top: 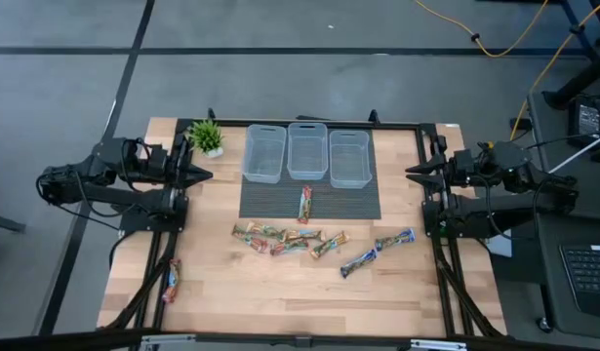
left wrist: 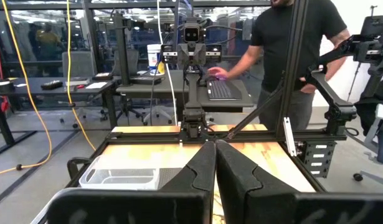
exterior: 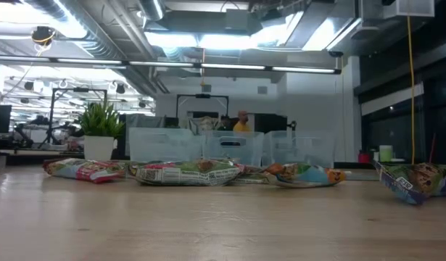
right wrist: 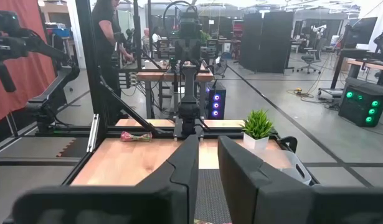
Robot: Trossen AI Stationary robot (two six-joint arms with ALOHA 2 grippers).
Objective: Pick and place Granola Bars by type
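Note:
Several granola bars lie flat on the wooden table: a loose row (top: 280, 239) near the middle, two bluish ones (top: 358, 261) (top: 394, 240) to its right, one (top: 305, 204) on the dark mat, and one (top: 171, 281) alone near the left front edge. The low view shows the row (exterior: 185, 172) side-on. My left gripper (top: 204, 175) hovers at the table's left edge, shut (left wrist: 215, 146), pointing right. My right gripper (top: 413, 173) hovers at the right edge, pointing left, with a narrow gap between its fingers (right wrist: 207, 142) and nothing in it.
Three clear bins (top: 264, 153) (top: 307, 149) (top: 349, 156) stand side by side at the far end of the dark mat (top: 270, 200). A small potted plant (top: 206, 136) sits at the far left. A person (left wrist: 291, 50) stands beyond the table's right side.

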